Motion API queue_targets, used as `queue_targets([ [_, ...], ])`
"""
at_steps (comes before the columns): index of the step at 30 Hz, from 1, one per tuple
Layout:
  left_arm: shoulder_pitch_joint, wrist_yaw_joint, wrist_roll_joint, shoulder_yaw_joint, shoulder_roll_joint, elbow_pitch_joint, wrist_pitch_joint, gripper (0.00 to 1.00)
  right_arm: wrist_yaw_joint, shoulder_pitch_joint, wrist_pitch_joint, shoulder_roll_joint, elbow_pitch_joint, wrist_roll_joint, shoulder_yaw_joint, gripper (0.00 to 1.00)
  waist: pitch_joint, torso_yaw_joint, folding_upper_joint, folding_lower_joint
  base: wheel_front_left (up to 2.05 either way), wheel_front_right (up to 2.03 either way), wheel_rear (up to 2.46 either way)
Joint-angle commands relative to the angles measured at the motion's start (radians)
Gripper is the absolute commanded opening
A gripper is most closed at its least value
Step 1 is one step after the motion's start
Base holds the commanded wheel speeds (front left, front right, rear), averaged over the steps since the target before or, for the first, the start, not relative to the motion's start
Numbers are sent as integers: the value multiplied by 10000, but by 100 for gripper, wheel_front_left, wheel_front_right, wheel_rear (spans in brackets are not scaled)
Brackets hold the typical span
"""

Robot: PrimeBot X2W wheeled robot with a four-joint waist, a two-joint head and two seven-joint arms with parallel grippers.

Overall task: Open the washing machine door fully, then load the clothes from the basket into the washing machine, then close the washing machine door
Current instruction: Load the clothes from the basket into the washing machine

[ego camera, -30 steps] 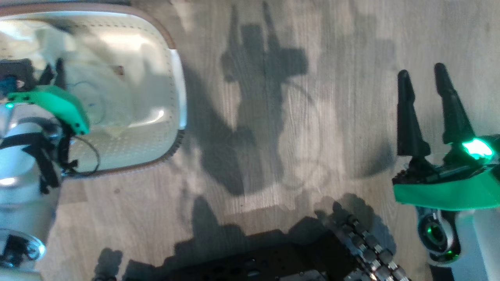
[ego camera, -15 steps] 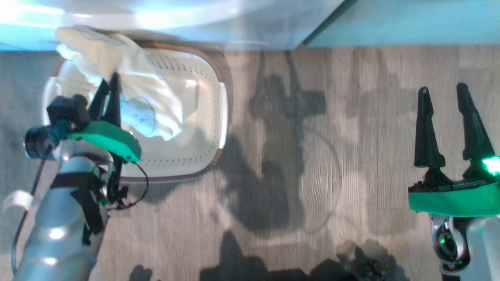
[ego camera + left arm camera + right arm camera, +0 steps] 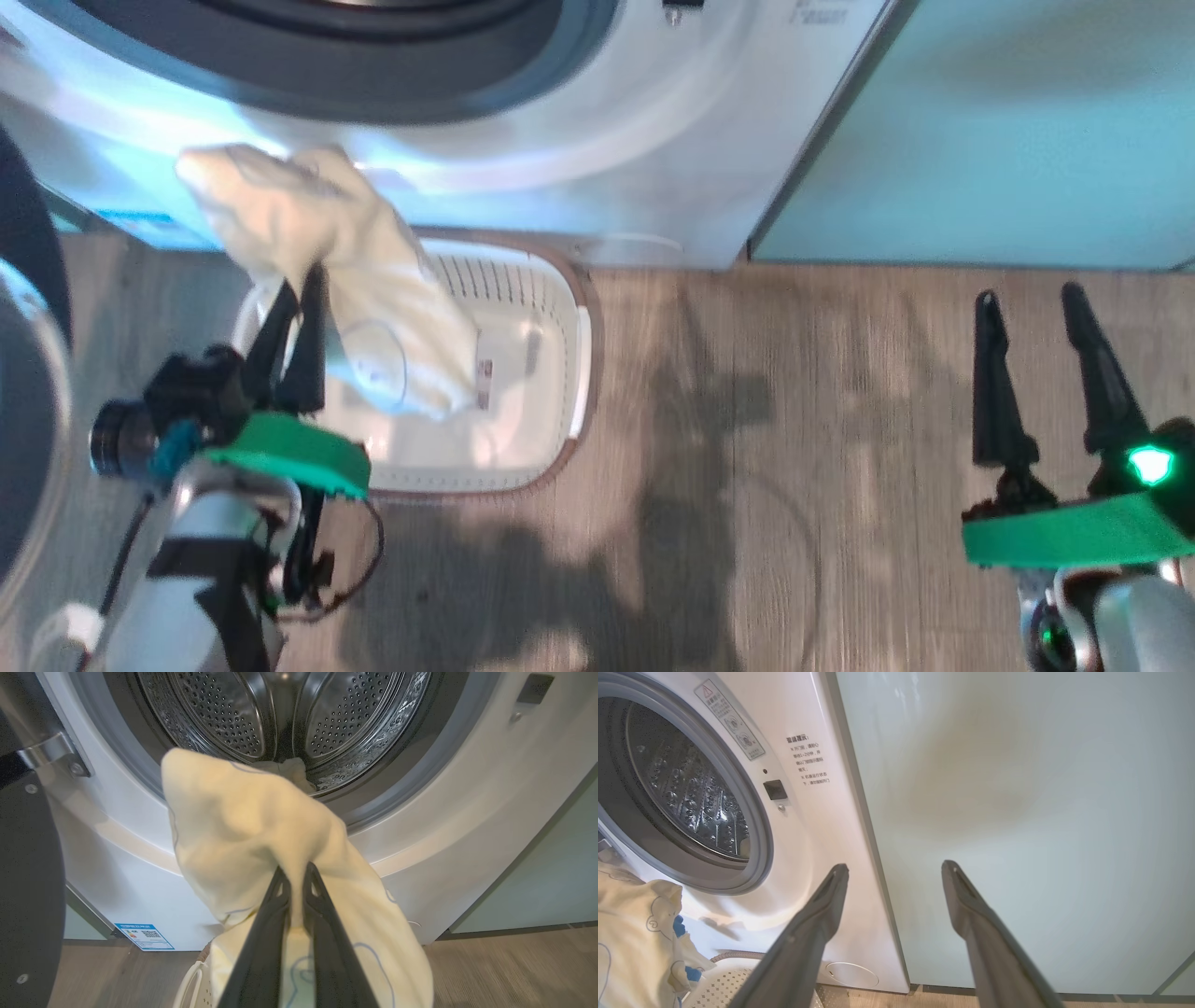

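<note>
Washing machine door (image 3: pixel 23 882): opened.
Yellow garment (image 3: pixel 243 830): clamped in left pincer (image 3: pixel 295 871), held over basket (image 3: pixel 523 289) before drum (image 3: pixel 280 714); not yet loaded.
Right pincer (image 3: pixel 1029 295): spread wide, empty.
Outstanding: loading, door closing.

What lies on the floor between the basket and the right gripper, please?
The stretch is bare: the head view shows wood-look floor, crossed by shadows, between the basket and the open right gripper.
</note>
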Motion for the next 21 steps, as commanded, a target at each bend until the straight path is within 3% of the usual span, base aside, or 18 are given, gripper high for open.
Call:
queue_targets([
  [1,183,73,117,452,175,-483,-91,0,-29,214,-65,-125,-224,-122,233,100,-737,153,-1,2,0,0,0],
  [11,2222,363,118,477,115,-1856,240,0,-29,1124,-65,-125,125,-171,535,100,-2650,270,-1,2,0,0,0],
  [21,3597,521,50,293,46,-2828,707,0,-29,1881,-65,-125,303,-120,984,100,-3802,336,-1,2,0,0,0],
])
